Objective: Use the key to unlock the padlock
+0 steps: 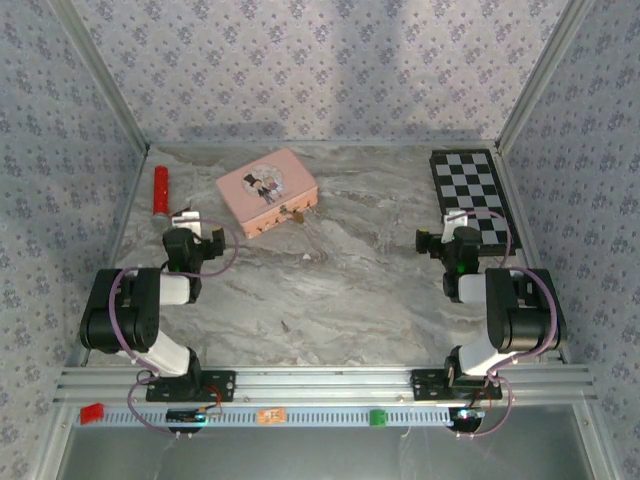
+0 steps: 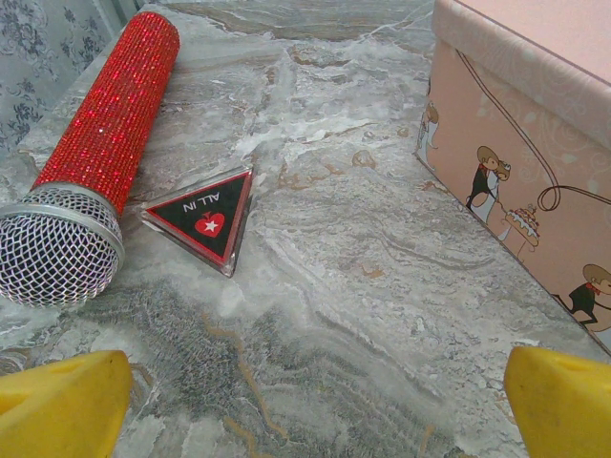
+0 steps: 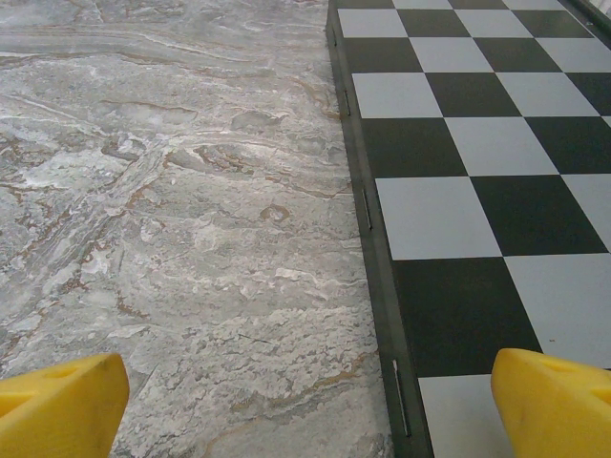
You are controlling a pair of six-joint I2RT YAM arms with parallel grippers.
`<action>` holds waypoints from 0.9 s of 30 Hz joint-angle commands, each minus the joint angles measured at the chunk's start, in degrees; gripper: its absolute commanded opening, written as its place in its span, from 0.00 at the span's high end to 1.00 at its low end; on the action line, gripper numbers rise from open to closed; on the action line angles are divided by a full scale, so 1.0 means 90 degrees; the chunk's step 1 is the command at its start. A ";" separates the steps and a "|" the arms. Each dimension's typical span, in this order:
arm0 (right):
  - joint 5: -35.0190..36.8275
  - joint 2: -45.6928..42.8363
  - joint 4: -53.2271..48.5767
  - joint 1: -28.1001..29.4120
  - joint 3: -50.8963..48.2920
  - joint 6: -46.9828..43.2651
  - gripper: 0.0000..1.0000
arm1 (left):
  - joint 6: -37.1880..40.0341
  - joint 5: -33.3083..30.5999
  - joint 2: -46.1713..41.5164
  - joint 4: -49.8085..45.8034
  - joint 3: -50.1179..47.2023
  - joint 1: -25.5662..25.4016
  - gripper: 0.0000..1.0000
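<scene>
1. Top external view put the padlock [image 1: 293, 213] as a tiny brass speck against the near side of the pink tin [image 1: 267, 190], just left of the bench's centre. It was too small for me to judge which way its keyhole faced.
2. I could not pick out the key with any certainty at that size.
3. Both arms sat folded near their bases. The left fingers [image 2: 62, 405] were spread wide with nothing between them, and the right fingers [image 3: 57, 405] were likewise released and empty.
4. I judged the task to be at its very start: nothing was grasped, and the lock looked untouched.
5. The next move, as I read it, called for finding the key first and then pinching it by the bow, with the other arm steadying the lock or tin. The left arm sat nearer the tin, which showed at the right edge of the left wrist view.
6. Readable writing: a black-and-red triangular badge [image 2: 205, 218] read "ALL IN" above a heart with a star, just beside the red glitter microphone [image 2: 105, 124].
7. The tin carried cartoon bride-and-groom figures and a cake, with no words I could read. The chessboard [image 3: 477, 172] by the right arm bore no lettering.
</scene>
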 commanded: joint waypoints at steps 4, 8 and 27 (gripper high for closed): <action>0.0011 -0.0047 0.0093 0.0015 0.0089 -0.0001 0.01 | -0.0085 0.0099 -0.0200 0.0060 0.0097 0.0021 0.00; -0.0112 -0.0393 -0.0112 0.0176 0.0021 -0.0268 0.01 | -0.0004 -0.0302 -0.1098 -0.0460 -0.0070 -0.0173 0.00; -0.1319 -0.4700 -0.5407 0.1555 0.1915 0.1834 0.01 | -0.3971 0.0126 -0.5160 -0.8005 0.1992 -0.0428 0.00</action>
